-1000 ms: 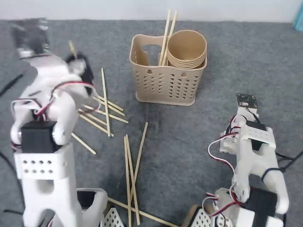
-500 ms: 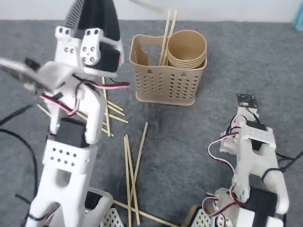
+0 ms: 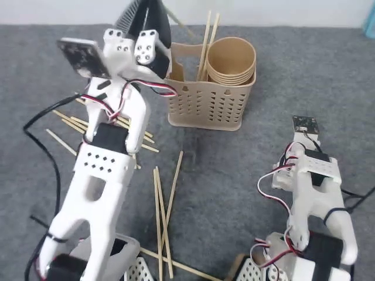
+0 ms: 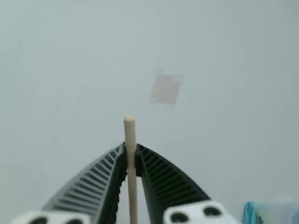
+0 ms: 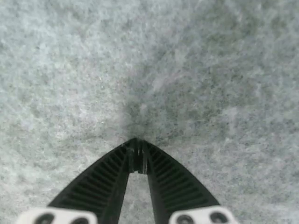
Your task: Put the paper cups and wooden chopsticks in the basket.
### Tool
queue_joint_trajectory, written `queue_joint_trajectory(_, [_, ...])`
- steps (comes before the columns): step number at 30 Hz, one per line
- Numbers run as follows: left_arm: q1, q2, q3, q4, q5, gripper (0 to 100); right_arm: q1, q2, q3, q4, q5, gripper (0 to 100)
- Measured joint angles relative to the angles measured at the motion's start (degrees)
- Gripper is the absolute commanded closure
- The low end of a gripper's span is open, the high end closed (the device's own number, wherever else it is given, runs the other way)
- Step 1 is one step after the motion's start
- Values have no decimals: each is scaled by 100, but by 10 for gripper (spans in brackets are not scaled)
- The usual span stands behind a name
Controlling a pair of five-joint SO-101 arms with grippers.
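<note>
Wooden chopstick [image 4: 129, 126], clenched in the left gripper [image 4: 130, 149] at the basket's [image 3: 205, 105] ten o'clock, could swivel and miss the rim; right gripper [image 5: 138, 149] sits closed, empty.

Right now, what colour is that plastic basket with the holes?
The perforated plastic basket is pale beige, clearest in the high view.
</note>
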Motion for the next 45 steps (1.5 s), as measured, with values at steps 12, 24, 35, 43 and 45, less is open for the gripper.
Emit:
queue_joint_trajectory(12, [53, 185, 413, 747, -44, 988, 0, 0, 0, 0, 0, 983])
queue_joint_trajectory(24, [554, 1336, 527, 677, -62, 900, 0, 0, 0, 0, 0, 983])
queue_joint_trajectory(35, [290, 853, 580, 1547, -290, 720, 0, 0, 0, -44, 0, 983])
queue_joint_trajectory(43, [-615, -853, 53, 3437, -290, 792, 0, 0, 0, -62, 0, 983])
queue_joint_trajectory(45, [-949, -976, -123, 3631, -290, 826, 0, 0, 0, -62, 0, 983])
